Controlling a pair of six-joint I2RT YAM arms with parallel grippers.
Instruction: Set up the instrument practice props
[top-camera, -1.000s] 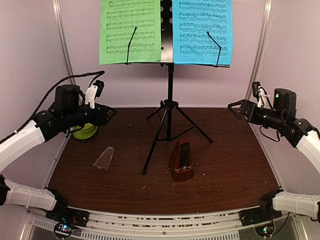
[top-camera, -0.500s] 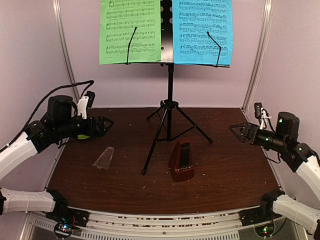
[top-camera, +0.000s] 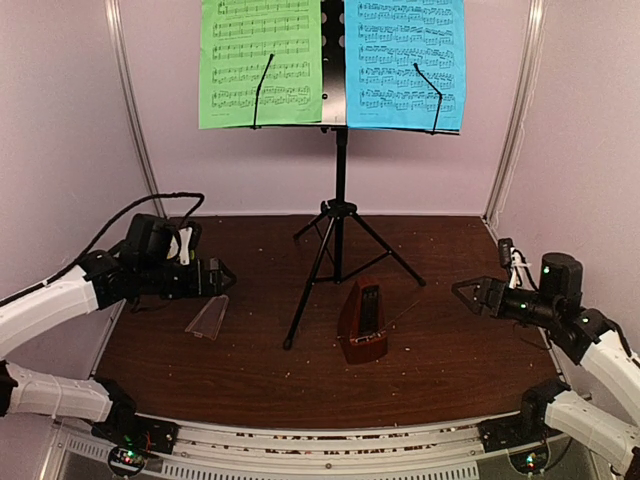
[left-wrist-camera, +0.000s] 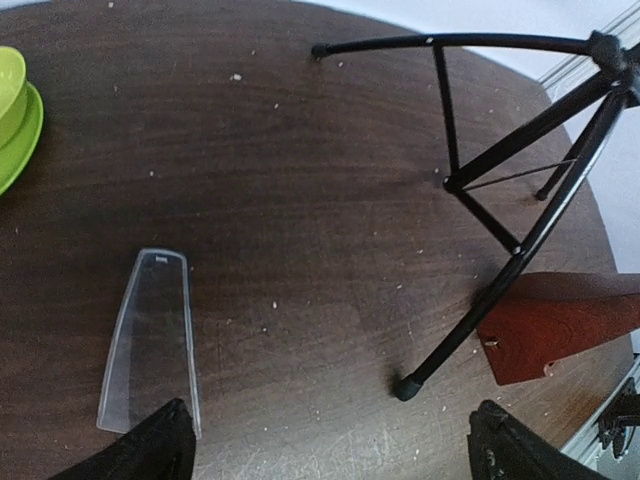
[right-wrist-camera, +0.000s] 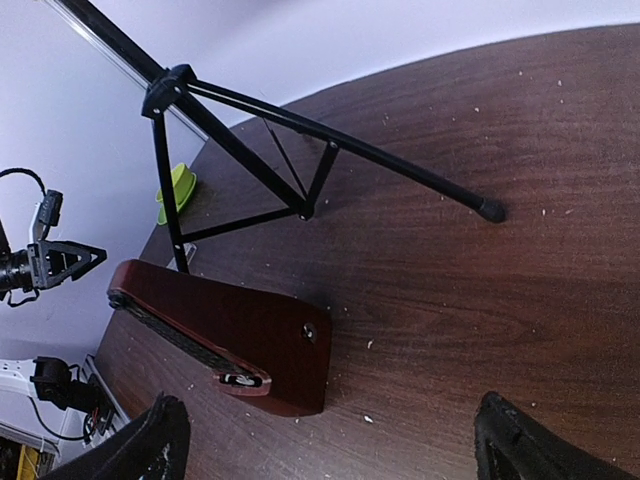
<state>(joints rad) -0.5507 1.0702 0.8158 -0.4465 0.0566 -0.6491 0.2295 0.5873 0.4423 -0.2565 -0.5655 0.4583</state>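
Note:
The black music stand (top-camera: 340, 170) is upright at the back of the table. A green sheet (top-camera: 260, 62) and a blue sheet (top-camera: 405, 62) rest on its desk. The reddish-brown metronome (top-camera: 362, 322) stands uncovered by the stand's front leg and also shows in the right wrist view (right-wrist-camera: 240, 335). Its clear cover (top-camera: 207, 315) lies flat on the table to the left (left-wrist-camera: 148, 340). My left gripper (top-camera: 222, 276) hovers open well above the table, near the cover (left-wrist-camera: 335, 450). My right gripper (top-camera: 462, 290) is open and empty, facing the metronome from the right (right-wrist-camera: 335, 445).
A lime-green bowl (left-wrist-camera: 15, 120) sits at the table's far left, behind my left arm. The tripod legs (left-wrist-camera: 470, 290) spread across the middle of the dark wooden table (top-camera: 450, 370). Pale walls close in on three sides.
Both arms have dropped lower toward the table. The left gripper swung in over the clear cover; the right gripper sank to the metronome's height.

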